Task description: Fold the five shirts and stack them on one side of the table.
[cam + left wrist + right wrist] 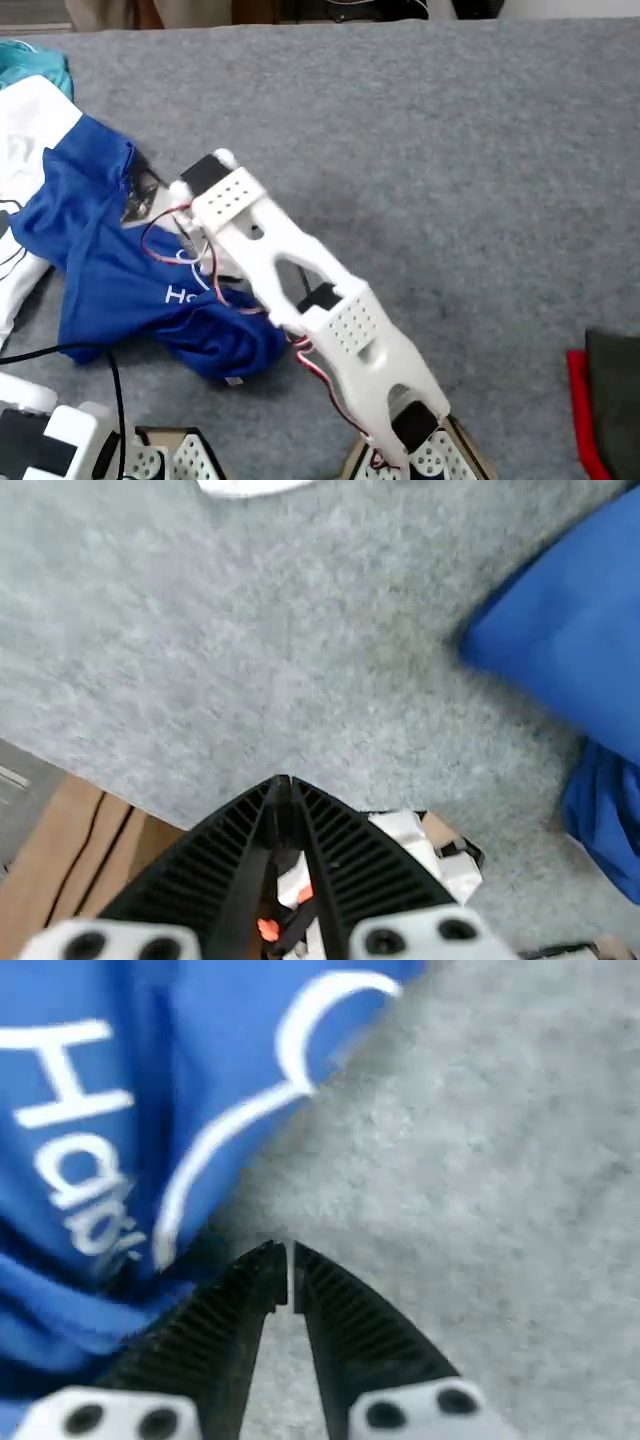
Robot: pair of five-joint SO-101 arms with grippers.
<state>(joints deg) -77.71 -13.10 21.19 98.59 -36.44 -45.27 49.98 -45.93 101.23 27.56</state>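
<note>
A crumpled blue shirt [110, 270] with white lettering lies at the table's left. It partly covers a white shirt [25, 140], and a teal shirt [35, 60] sits at the far-left corner. My right arm [300, 270] stretches from the front edge to the blue shirt. Its gripper [288, 1252] is shut, tips on the grey cloth right at the edge of the blue shirt [120, 1110], with nothing visibly between them. My left gripper [281, 781] is shut and empty, low over bare table near the front-left edge, the blue shirt [570, 630] off to one side.
A dark garment [615, 400] with a red one [578, 400] beside it lies at the right edge. The grey table cover [450, 150] stretches bare across the middle and right. The left arm's base [60, 435] and a black cable [60, 350] sit front-left.
</note>
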